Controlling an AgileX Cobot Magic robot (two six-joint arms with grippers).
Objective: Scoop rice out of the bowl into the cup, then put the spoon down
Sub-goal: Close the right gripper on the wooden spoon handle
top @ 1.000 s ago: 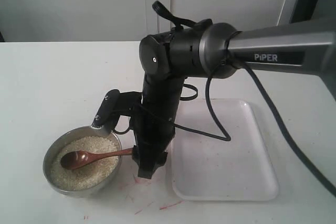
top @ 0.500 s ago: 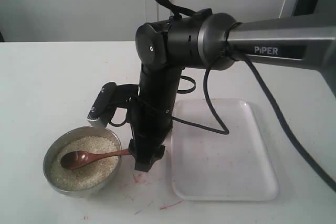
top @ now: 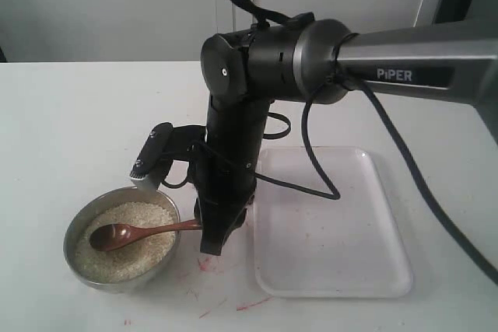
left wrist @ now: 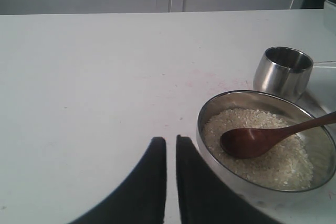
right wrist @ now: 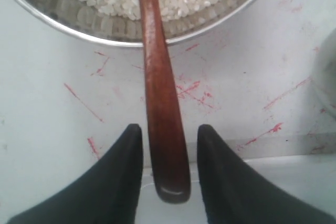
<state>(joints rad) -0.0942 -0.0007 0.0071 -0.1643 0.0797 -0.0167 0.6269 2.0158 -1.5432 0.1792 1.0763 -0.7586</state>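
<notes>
The steel bowl (top: 74, 227) holds a mound of white rice (top: 132, 258). The dark wooden spoon (top: 124, 234) lies in it, its handle sticking out over the rim toward the tray. My right gripper (top: 212, 242) points down at the handle's end. In the right wrist view this gripper (right wrist: 169, 129) is open, with the spoon handle (right wrist: 157, 77) between its fingers and a gap on each side. My left gripper (left wrist: 171, 140) is shut on nothing, hovering beside the bowl (left wrist: 210, 109). The shiny cup (left wrist: 282, 74) stands just behind the bowl; in the exterior view the right wrist hides it.
A white rectangular tray (top: 334, 246) lies right of the bowl, close to the handle's end. Red marks stain the table (right wrist: 189, 90) between bowl and tray. The right arm hangs just left of the tray, its cable (top: 311, 169) looping over the tray's back-left part.
The right arm has shifted a little left and higher toward the spoon handle, then held still. The spoon and bowl have not moved.
</notes>
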